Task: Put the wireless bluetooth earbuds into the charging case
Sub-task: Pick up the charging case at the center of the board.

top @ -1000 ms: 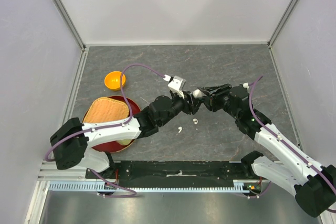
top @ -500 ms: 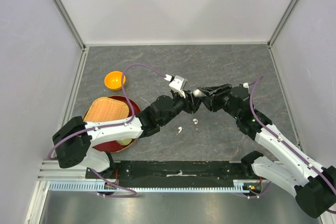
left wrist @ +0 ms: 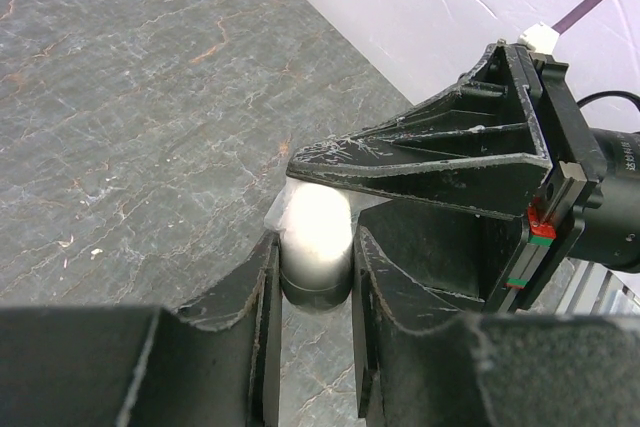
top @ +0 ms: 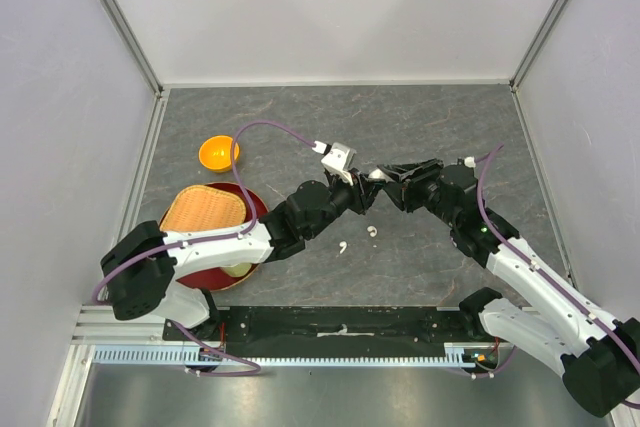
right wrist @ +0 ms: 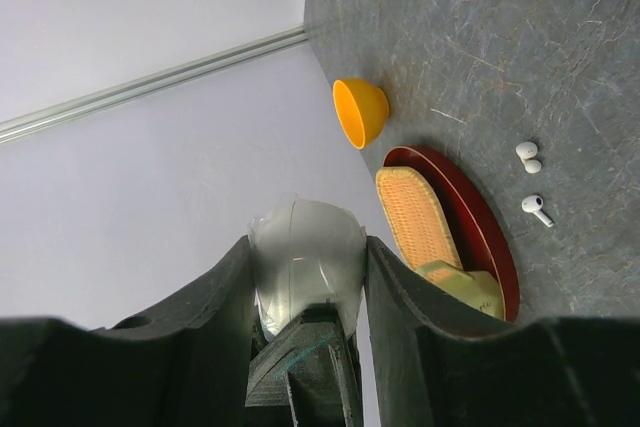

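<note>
Two-arm hold above the middle of the table. The left gripper [left wrist: 313, 259] was closed tight on the charging case [left wrist: 318, 219], one finger pressed to each side of its greyer end. The right gripper [right wrist: 305, 265], about half closed, clasped the same case from the opposite side, so the case hung off the table between both. Whether its lid stood open could not be told. Two wireless bluetooth earbuds [top: 372, 231] lay loose on the grey surface just near of the grippers, close together, neither held. The case, a smooth rounded shell, was judged light and stiff but slippery, best pinched across its broad flanks. The tiny glossy earbuds would probably roll or squirt free, so a gentle pinch across the bulbous head, stem left free, seemed safest
</note>
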Controlling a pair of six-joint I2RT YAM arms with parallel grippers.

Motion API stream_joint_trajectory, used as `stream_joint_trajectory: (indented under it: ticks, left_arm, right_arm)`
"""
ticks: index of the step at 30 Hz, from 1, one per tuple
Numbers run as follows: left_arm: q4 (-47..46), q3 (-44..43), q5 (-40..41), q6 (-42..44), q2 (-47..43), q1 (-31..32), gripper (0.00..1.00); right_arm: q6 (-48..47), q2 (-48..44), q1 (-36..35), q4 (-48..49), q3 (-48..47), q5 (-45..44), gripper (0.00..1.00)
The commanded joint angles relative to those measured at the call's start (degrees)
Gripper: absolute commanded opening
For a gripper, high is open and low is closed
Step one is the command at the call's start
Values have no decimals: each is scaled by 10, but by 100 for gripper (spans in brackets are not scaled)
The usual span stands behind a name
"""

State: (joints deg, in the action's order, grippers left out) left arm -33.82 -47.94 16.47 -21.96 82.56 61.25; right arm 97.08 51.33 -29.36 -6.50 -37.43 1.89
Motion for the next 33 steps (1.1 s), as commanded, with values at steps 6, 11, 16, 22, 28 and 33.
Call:
stream_joint_trajectory:
  ticks: [6, 11, 16, 22, 28, 33]
  left_arm:
    - [-40, -1, -15, 55, -18, 6, 2]
    - [-4, 37, -59, 100, -74, -17, 2]
    - [40, 97, -184, 120, -184, -97, 2]
    - [112, 101, -324, 162, -251, -168, 2]
    - [116, 89, -402, 188, -247, -175, 2]
    - [79, 97, -413, 178, -229, -176, 2]
  right_arm:
    - [-66, -5, -3, 47, -33, 38, 60]
    - [-185, -4, 6, 33, -76, 44, 98]
    - [-255, 24, 27, 7, -113, 139, 98]
    - [-298, 103, 42, 20, -159, 317, 98]
    - [-248, 105, 41, 122, -142, 391, 98]
    - [-238, 120, 41, 117, -142, 418, 98]
